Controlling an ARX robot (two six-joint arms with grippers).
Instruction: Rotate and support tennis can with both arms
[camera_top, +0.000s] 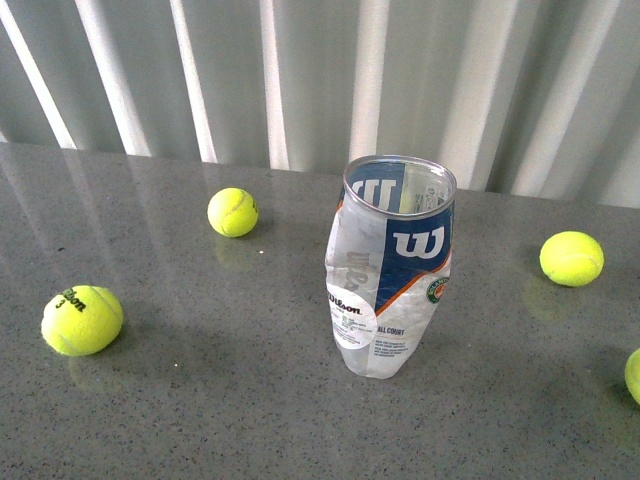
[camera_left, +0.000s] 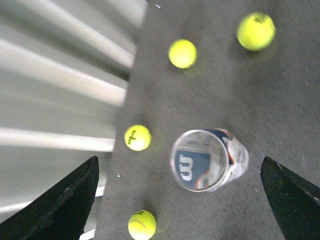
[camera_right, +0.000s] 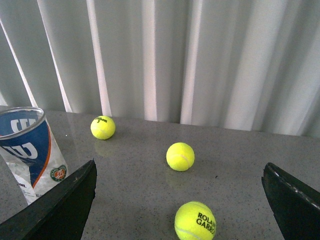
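The tennis can (camera_top: 392, 265), a clear dented tube with a navy, white and orange Wilson label and a metal rim, stands upright on the grey table with its open end up. Neither arm shows in the front view. My left gripper (camera_left: 182, 200) is open and empty, high above the can (camera_left: 207, 160), looking down into its open mouth between the spread fingers. My right gripper (camera_right: 180, 205) is open and empty, low over the table. The can (camera_right: 31, 150) shows beside one of its fingers (camera_right: 65, 207), apart from it.
Several yellow-green tennis balls lie loose on the grey table (camera_top: 200, 400): one at the left (camera_top: 82, 320), one at the back (camera_top: 233, 212), one at the right (camera_top: 571, 258). A ball (camera_right: 195, 221) lies beyond my right fingers. A pleated white curtain (camera_top: 320, 70) hangs behind the table.
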